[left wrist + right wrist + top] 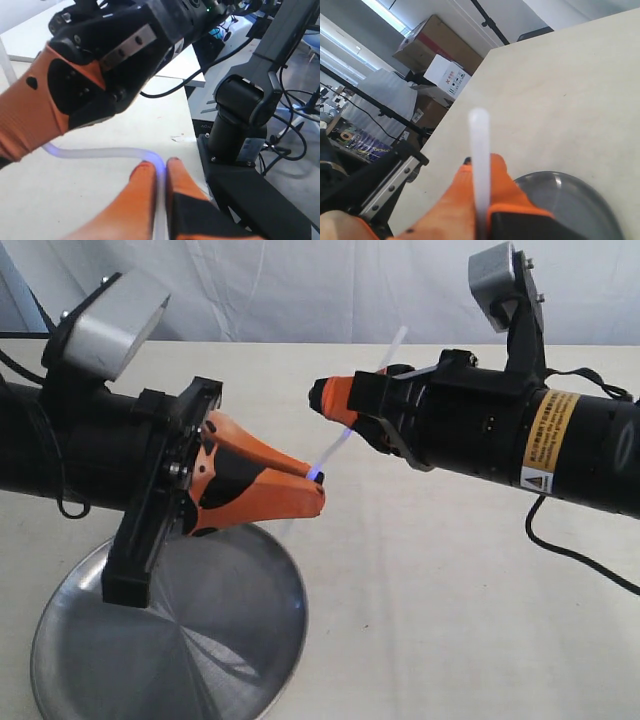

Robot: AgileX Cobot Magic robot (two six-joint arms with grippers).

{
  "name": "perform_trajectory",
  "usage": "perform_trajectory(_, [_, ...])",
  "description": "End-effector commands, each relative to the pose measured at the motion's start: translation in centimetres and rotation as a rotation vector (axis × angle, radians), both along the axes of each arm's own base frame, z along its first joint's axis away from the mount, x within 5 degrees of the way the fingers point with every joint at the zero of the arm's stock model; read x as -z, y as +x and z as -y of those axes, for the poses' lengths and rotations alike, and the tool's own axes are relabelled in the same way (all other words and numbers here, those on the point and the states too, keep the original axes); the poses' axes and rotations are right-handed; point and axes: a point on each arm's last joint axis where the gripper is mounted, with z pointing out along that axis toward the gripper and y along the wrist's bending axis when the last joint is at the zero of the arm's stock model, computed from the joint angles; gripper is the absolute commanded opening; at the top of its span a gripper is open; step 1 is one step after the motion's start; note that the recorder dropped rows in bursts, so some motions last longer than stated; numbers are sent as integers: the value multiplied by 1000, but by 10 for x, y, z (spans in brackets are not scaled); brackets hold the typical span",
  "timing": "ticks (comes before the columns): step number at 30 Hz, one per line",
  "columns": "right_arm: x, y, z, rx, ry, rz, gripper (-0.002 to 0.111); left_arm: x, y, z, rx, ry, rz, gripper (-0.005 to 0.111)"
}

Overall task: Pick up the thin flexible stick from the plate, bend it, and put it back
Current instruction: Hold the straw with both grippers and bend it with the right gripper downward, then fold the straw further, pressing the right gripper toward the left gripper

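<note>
Low at the left, on the desk [450,570]: the plate [285,640], bare of the stick and well below both arms. Above its far rim, the left end effector [318,488], closed narrow on the lower end of the thin flexible stick [335,450]. Seen from the left wrist, pinches the stick [100,152] between orange fingertips [142,172], right at a smooth sideways curve. From that pinch, runs up and to the right as a pale slanted line, in the air and off the plate, touching nothing but the two grips. Further right and higher, the right end effector [325,397], likewise closed on the stick, further along its length, with the free end poking out past it toward the upper right. Confirmed from the right wrist: the stick [480,150] standing out between orange fingers [505,187], the plate [580,205] beyond and below. Long axis, then: lower left to upper right, spanning the short gap between the two grips. Held at both ends of that gap, so no nearer arm to name. Probably mid-bend, judging by the curve at the left grip alone; no sharp kink visible. For the return, likely a lowering toward the plate under the left arm. Some risk of the springy stick slipping from one pinch under a tighter bend.
</note>
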Motion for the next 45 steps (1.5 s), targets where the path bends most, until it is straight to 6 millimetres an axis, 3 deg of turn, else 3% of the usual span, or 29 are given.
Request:
perform_trajectory(1, [9,-4,-3,-47,-85,19,0,-15,4,2,-48,-119,26,0])
perform_trajectory(17, [12,-6,-4,-87,-128,40,-1,-12,9,2,-92,-85,101,0])
perform_trajectory(21, [13,-5,-2,7,25,-183,-1,-12,10,1,-102,-78,102,0])
perform_trajectory(25, [13,-7,-4,1,77,-258,-1,-16,14,3,-102,-47,148,0])
perform_trajectory(45, [17,-22,-11,-145,86,-387,-1,-14,22,2,-163,31,192,0])
